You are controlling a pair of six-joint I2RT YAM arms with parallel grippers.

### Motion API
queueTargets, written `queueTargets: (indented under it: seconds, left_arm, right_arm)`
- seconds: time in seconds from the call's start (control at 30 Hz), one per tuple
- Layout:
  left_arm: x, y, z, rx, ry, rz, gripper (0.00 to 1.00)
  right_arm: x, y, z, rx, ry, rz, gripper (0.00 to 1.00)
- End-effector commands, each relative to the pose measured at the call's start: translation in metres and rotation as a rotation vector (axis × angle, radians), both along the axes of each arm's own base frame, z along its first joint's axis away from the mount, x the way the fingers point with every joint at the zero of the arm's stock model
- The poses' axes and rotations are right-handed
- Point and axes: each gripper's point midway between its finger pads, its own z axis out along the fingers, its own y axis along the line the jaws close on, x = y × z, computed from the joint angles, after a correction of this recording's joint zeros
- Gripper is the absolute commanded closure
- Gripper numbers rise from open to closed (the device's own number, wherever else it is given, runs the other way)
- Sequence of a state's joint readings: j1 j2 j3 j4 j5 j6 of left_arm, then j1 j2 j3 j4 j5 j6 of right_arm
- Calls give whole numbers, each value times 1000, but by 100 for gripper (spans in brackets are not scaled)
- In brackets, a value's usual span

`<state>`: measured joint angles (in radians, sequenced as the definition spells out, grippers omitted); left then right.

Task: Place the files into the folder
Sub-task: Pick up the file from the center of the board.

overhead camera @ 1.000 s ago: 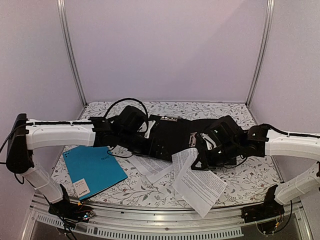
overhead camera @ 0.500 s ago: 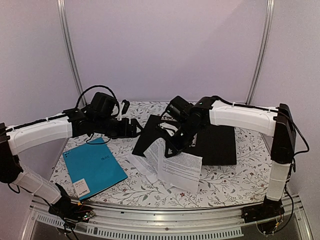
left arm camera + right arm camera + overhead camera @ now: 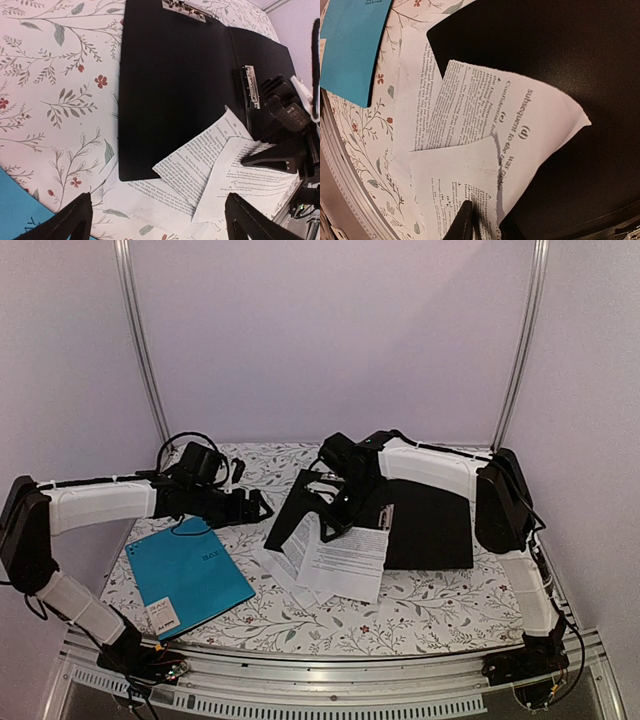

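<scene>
Files (image 3: pixel 520 145) now within right pincer (image 3: pixel 485 226)

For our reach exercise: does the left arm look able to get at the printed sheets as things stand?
Probably yes: the left gripper is open and pointed at the files, with nothing lying between. The right gripper, low over the same sheets, may crowd it.
</scene>
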<state>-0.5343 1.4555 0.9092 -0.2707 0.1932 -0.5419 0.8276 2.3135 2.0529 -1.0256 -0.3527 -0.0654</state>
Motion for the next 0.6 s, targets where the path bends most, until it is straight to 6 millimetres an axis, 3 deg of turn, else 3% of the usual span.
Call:
queueTargets:
  seconds: [0.0, 0.17, 0.57]
  left_arm:
    - [21, -2, -18, -40, -2, -16, 8]
    - [36, -12, -35, -44, 40, -36, 7]
    - [51, -22, -46, -77, 70, -70, 6]
  right_arm:
    - [13, 0, 0, -2, -35, 41, 82]
    - [26, 11, 3, 30, -64, 11, 70]
    - [60, 0, -15, -31, -123, -185, 48]
